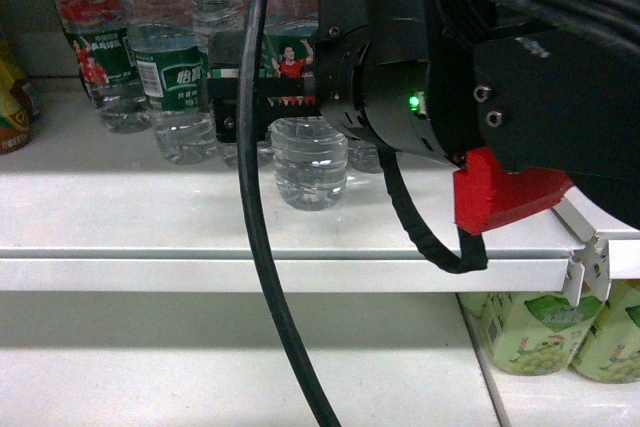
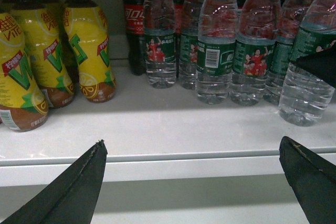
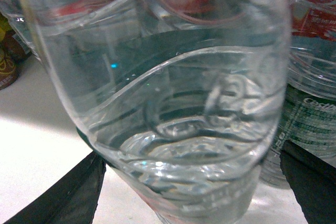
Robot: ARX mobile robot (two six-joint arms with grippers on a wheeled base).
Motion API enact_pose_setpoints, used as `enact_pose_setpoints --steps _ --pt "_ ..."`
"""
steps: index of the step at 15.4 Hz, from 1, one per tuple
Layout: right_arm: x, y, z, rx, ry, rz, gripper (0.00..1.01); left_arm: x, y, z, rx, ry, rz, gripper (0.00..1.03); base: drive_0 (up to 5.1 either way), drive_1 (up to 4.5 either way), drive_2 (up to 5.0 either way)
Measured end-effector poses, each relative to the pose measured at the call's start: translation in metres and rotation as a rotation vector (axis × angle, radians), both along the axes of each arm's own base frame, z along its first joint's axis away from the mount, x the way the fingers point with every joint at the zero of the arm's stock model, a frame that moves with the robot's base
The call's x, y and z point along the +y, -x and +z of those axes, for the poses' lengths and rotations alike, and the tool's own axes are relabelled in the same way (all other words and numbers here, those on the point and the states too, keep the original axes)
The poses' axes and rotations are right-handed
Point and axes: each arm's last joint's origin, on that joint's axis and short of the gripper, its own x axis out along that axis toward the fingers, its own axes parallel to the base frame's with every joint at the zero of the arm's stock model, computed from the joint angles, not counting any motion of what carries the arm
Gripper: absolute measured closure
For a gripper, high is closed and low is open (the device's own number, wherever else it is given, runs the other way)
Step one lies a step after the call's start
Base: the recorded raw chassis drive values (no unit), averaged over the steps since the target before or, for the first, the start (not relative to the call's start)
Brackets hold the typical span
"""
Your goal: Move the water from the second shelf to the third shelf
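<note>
White shelf [image 1: 150, 217], shop drinks in rows. Water bottle [image 1: 310, 162] stands at front of shelf, base on board, other water bottles [image 2: 220, 51] just behind. Right gripper [image 1: 262, 97] reaches in at its green label; right wrist view full of clear ribbed plastic [image 3: 168, 108], dark fingers [image 3: 68, 198] on both sides. Cannot tell if squeezing. Left gripper [image 2: 194, 182] wide apart, holding nothing, low before shelf edge. Yellow tea bottles [image 2: 86, 40] at left.
</note>
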Motion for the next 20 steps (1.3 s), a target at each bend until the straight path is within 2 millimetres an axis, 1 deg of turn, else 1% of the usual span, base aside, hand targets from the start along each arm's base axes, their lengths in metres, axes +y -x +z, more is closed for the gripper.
enact_pose_setpoints --steps 2,4,5,6,8,9,10,12,13,14,15,16,18,20 --pt "0.008 -0.006 -0.003 0.002 0.036 -0.022 0.03 0.0 0.0 0.0 0.0 0.0 0.0 0.05 0.0 0.0 0.0" --pt "0.009 -0.009 -0.001 -0.005 0.049 -0.037 0.03 0.0 0.0 0.0 0.0 0.0 0.0 0.05 0.0 0.0 0.0" --pt "0.011 -0.011 0.001 -0.02 0.056 -0.043 0.07 0.0 0.0 0.0 -0.001 0.0 0.0 0.05 0.0 0.0 0.0" --pt "0.012 -0.012 0.001 -0.024 0.066 -0.046 0.21 0.0 0.0 0.0 0.0 0.0 0.0 0.05 0.0 0.0 0.0" --pt "0.013 -0.011 0.001 -0.019 0.076 -0.047 0.43 0.0 0.0 0.0 0.0 0.0 0.0 0.05 0.0 0.0 0.0" --pt "0.013 -0.009 0.003 -0.02 0.076 -0.045 0.51 0.0 0.0 0.0 0.0 0.0 0.0 0.05 0.0 0.0 0.0" --pt "0.009 -0.004 0.005 -0.018 0.075 -0.043 0.58 0.0 0.0 0.0 0.0 0.0 0.0 0.05 0.0 0.0 0.0" --pt "0.001 0.01 0.008 -0.009 0.078 -0.027 0.61 0.0 0.0 0.0 0.0 0.0 0.0 0.05 0.0 0.0 0.0" --pt "-0.017 0.036 0.01 0.007 0.078 0.007 0.61 0.0 0.0 0.0 0.0 0.0 0.0 0.05 0.0 0.0 0.0" --pt "-0.036 0.047 0.012 0.004 0.062 0.018 0.61 0.0 0.0 0.0 0.0 0.0 0.0 0.05 0.0 0.0 0.0" --pt "-0.048 0.055 0.012 0.0 0.06 0.001 0.61 0.0 0.0 0.0 0.0 0.0 0.0 0.05 0.0 0.0 0.0" --pt "-0.062 0.068 0.011 0.002 0.057 -0.004 0.61 0.0 0.0 0.0 0.0 0.0 0.0 0.05 0.0 0.0 0.0" --pt "-0.085 0.083 0.011 -0.015 0.044 0.0 0.61 0.0 0.0 0.0 0.0 0.0 0.0 0.05 0.0 0.0 0.0" --pt "-0.108 0.092 0.007 -0.016 0.039 -0.015 0.61 0.0 0.0 0.0 0.0 0.0 0.0 0.05 0.0 0.0 0.0"
